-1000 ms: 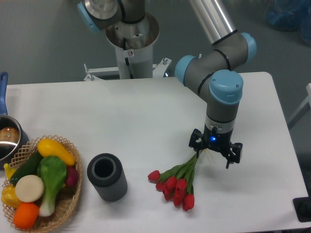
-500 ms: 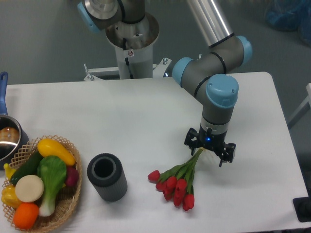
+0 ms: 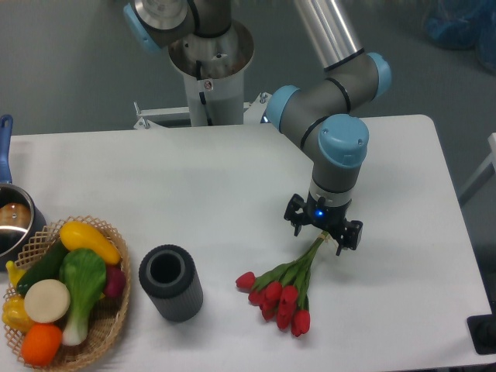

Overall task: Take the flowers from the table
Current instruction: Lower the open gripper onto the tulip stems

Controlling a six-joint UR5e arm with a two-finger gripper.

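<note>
Item: flowers (image 3: 283,294), red buds fanned on the table (image 3: 194,178), right of the dark cylinder (image 3: 170,282). My gripper (image 3: 322,232) sits over the stem ends, likely the easiest hold; whether it grips them, I cannot tell.

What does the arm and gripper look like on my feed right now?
The arm has grey cylindrical joint housings with light blue round caps and a shiny silver tube for the upper link. The gripper is a small black unit with dark fingers and a glowing blue indicator light on its body. No loose cables show.
</note>
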